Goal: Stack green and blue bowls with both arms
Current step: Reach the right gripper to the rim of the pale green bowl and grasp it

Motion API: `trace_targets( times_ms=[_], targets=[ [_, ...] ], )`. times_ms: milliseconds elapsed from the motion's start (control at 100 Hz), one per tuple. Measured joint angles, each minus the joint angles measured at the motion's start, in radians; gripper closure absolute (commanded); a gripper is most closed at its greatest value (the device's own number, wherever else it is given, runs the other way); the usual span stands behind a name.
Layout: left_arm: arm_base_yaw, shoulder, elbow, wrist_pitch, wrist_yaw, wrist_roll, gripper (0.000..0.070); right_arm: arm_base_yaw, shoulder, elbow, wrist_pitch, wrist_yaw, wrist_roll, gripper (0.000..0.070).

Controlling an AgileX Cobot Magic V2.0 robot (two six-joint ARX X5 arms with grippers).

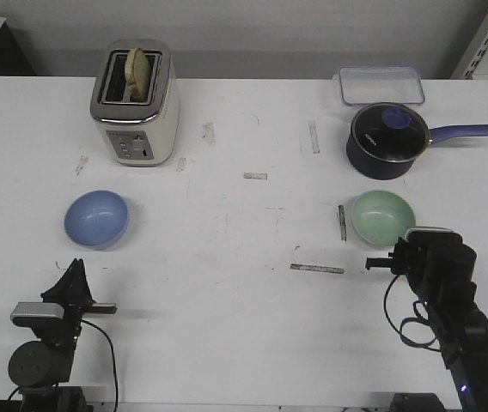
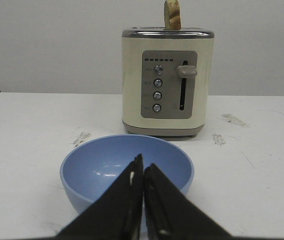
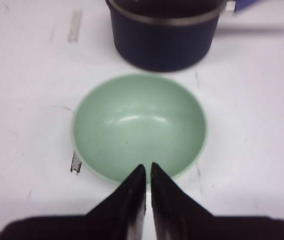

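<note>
Left gripper: the pointed black left gripper (image 2: pixel 143 172) sits low at the near edge of the white table (image 1: pixel 227 326), its two fingers pressed together with only a hairline between them, holding nothing.
Right gripper: the pointed black right gripper (image 3: pixel 147 172) is likewise closed to a thin slit and empty, tips aimed at the near rim of the green bowl.
Blue bowl: the small round, smooth, periwinkle blue bowl (image 1: pixel 96 219) stands upright on the robot's left, just beyond the left fingertips.
Green bowl: the small round, smooth, pale mint green bowl (image 1: pixel 382 217) stands upright on the robot's right, well apart from the blue one.
Handling: both look light, stiff and glossy, so probably slippery; a pinch across the thin rim, one finger inside and one outside, seems the surest hold. The jaws would have to open first.
Saucepan: the dark navy saucepan with glass lid and purple handle (image 1: pixel 387 142) stands just behind the green bowl.
Toaster: the cream toaster with bread in its slot (image 1: pixel 136 103) stands behind the blue bowl.
Container: a clear lidded plastic box (image 1: pixel 381 85) lies at the far edge.
Writing: small print on the toaster panel and pan lid, too small to read.
</note>
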Motion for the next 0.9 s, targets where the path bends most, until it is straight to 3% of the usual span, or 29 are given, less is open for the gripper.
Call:
trace_targets(
  times_ms=[260, 440, 620, 780, 900],
  targets=[
    [0.000, 0.000, 0.000, 0.000, 0.000, 0.000, 0.0699, -0.005, 0.214, 0.241, -0.089, -0.001, 0.063, 0.0692],
    [0.000, 0.000, 0.000, 0.000, 0.000, 0.000, 0.0699, -0.053, 0.367, 0.385, -0.261, -0.007, 0.111, 0.0672],
    [0.000, 0.000, 0.000, 0.000, 0.000, 0.000, 0.0699, -0.137, 0.483, 0.511, -0.399, -0.035, 0.145, 0.0395],
    [0.000, 0.000, 0.000, 0.000, 0.000, 0.000, 0.0699, -0.206, 0.547, 0.534, -0.423, -0.157, 0.151, 0.0273],
    [0.000, 0.000, 0.000, 0.000, 0.000, 0.000, 0.0699, -0.239, 0.583, 0.533, -0.435, -0.182, 0.148, 0.0156]
  ],
)
